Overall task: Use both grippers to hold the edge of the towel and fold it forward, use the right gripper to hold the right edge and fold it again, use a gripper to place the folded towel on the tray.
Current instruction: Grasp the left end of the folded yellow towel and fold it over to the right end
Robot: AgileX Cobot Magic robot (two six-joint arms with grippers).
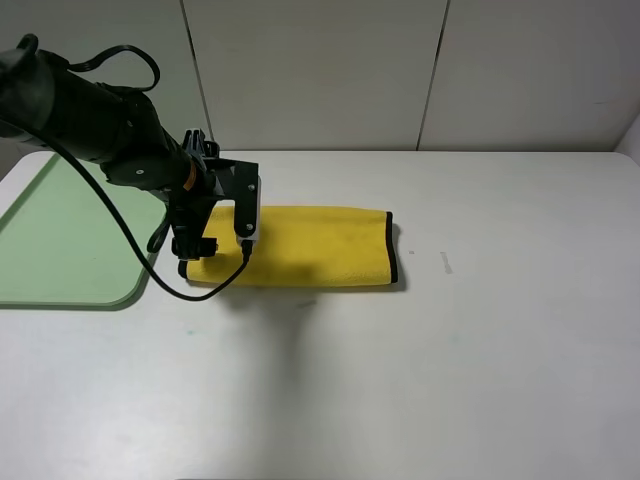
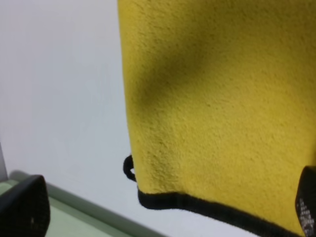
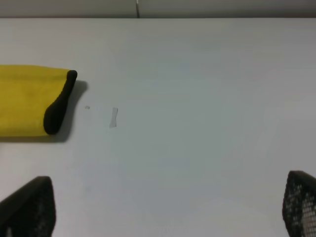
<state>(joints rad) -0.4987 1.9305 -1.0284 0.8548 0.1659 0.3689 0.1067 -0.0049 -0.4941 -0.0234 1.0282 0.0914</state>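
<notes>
The yellow towel (image 1: 310, 245) lies folded into a long strip on the white table, with its black edge (image 1: 392, 245) at the right end. My left gripper (image 1: 220, 238) hovers over the towel's left end, open, its jaws spread wide. In the left wrist view the towel (image 2: 222, 98), its black edge (image 2: 197, 205) and the corner loop (image 2: 128, 168) lie between the fingertips (image 2: 24, 212). My right gripper (image 3: 165, 205) is open and empty over bare table, right of the towel's end (image 3: 59, 106). It is out of the exterior view. The pale green tray (image 1: 60, 240) lies to the left.
The tray's rim (image 2: 74, 217) runs close to the towel's left end. A small grey mark (image 1: 446, 262) sits on the table right of the towel. White wall panels stand behind the table.
</notes>
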